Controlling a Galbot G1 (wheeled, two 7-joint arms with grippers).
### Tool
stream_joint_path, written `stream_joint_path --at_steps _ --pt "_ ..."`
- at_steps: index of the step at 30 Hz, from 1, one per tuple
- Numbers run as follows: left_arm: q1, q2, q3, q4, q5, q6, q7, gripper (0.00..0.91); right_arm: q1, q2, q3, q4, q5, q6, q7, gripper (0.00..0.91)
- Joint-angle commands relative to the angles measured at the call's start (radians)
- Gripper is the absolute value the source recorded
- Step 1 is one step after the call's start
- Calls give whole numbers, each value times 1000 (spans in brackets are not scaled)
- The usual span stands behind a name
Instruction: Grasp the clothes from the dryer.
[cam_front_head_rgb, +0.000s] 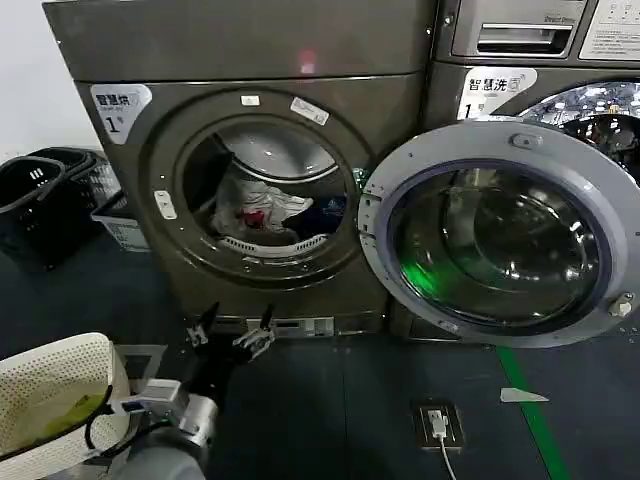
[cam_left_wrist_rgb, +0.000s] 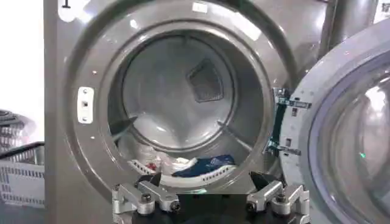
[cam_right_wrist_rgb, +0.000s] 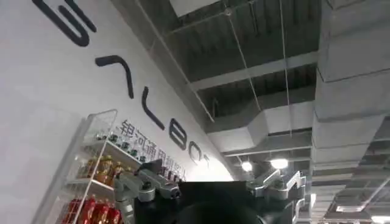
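Observation:
The dryer (cam_front_head_rgb: 130, 190) stands with its round door (cam_front_head_rgb: 500, 235) swung open to the right. Inside the drum lie the clothes (cam_front_head_rgb: 262, 208): white and light-grey fabric with a small red patch, and a dark navy piece (cam_front_head_rgb: 325, 212) beside it. In the left wrist view the clothes (cam_left_wrist_rgb: 183, 165) rest at the bottom of the drum (cam_left_wrist_rgb: 177, 91). My left gripper (cam_front_head_rgb: 232, 330) hangs open in front of the dryer's base, below the porthole and apart from the clothes. Its jaws (cam_left_wrist_rgb: 206, 180) are spread wide with nothing between them. My right gripper (cam_right_wrist_rgb: 210, 178) is open and points up at a ceiling.
Black baskets (cam_front_head_rgb: 40, 195) and a white crate (cam_front_head_rgb: 120, 222) stand left of the dryer. A second machine (cam_front_head_rgb: 540, 60) stands to its right, behind the open door. A white mesh container (cam_front_head_rgb: 50, 395) sits at my lower left. A floor socket (cam_front_head_rgb: 438, 422) and a green line (cam_front_head_rgb: 530, 400) mark the floor.

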Motion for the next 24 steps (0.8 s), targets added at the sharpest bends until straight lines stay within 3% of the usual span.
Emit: stream_joint_path --at_steps 1,24 --pt "0 0 3 -2 0 0 0 907 -1 1 1 4 18 -5 7 907" --pt "-5 -12 -22 -26 -12 -2 2 907 6 -10 4 7 16 -5 0 907"
